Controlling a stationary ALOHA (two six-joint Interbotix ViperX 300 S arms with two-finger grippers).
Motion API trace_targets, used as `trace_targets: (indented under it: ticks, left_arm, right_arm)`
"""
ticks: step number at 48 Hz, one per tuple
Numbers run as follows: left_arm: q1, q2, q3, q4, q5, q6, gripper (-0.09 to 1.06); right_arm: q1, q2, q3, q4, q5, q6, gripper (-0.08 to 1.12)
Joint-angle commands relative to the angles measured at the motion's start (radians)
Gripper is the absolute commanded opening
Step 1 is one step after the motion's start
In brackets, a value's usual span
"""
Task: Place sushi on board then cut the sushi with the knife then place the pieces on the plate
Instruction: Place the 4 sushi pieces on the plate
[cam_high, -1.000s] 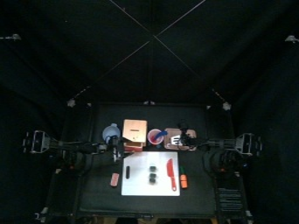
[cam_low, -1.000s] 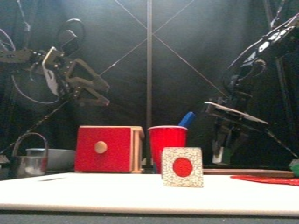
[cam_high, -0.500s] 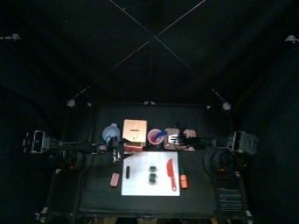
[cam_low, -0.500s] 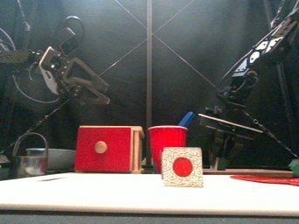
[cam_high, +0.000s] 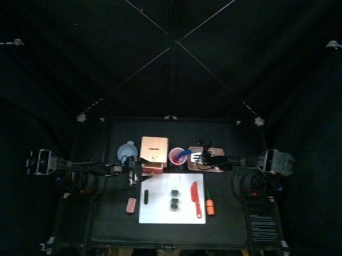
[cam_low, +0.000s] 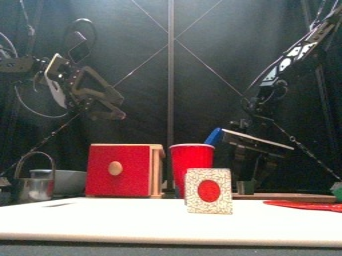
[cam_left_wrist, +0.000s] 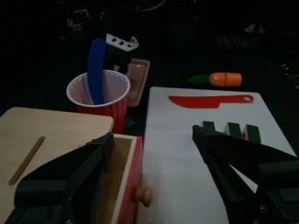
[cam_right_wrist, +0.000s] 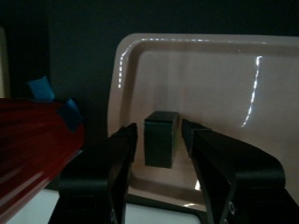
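Sushi (cam_high: 175, 197) plating | left end effector (cam_left_wrist: 152, 140) released, high by wooden box (cam_low: 123, 170) | rest on white board (cam_high: 156, 207), surface centre, beside red knife (cam_high: 195, 194) | right end effector (cam_right_wrist: 160, 131) open around one sushi piece (cam_right_wrist: 162, 147) on pink tray (cam_right_wrist: 222, 79) | best: close jaws, grasp the piece

No words, labels, brand names, numbers or signs can be read on anything on the table in any of the four views.
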Motion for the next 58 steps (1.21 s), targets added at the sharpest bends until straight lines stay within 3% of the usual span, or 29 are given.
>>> trace_targets:
  ticks: [1,18,28,37,53,58]
  left_arm:
    - [0.002,-0.006,-0.014,0.0,-0.009,0.0,1.02]
    - [0.008,0.0,-0.037,-0.002,-0.009,0.002,1.02]
    - [0.012,0.012,-0.048,-0.005,-0.009,0.0,1.02]
    - [0.032,0.029,-0.058,-0.04,-0.009,-0.002,1.02]
    - [0.028,0.032,-0.054,-0.129,-0.009,0.0,1.02]
    - [0.028,0.032,-0.052,-0.14,-0.009,0.0,1.02]
  right_arm:
    - [0.034,-0.087,-0.008,0.006,0.014,-0.003,0.81]
    - [0.285,-0.255,0.112,0.015,-0.012,-0.064,0.81]
    - [0.442,-0.227,0.051,-0.017,-0.126,-0.209,0.81]
    - [0.476,-0.12,-0.091,-0.04,-0.144,-0.449,0.82]
    - [0.472,0.035,-0.202,0.077,-0.156,-0.815,1.0]
    - [0.472,0.051,-0.207,0.121,-0.156,-0.887,1.02]
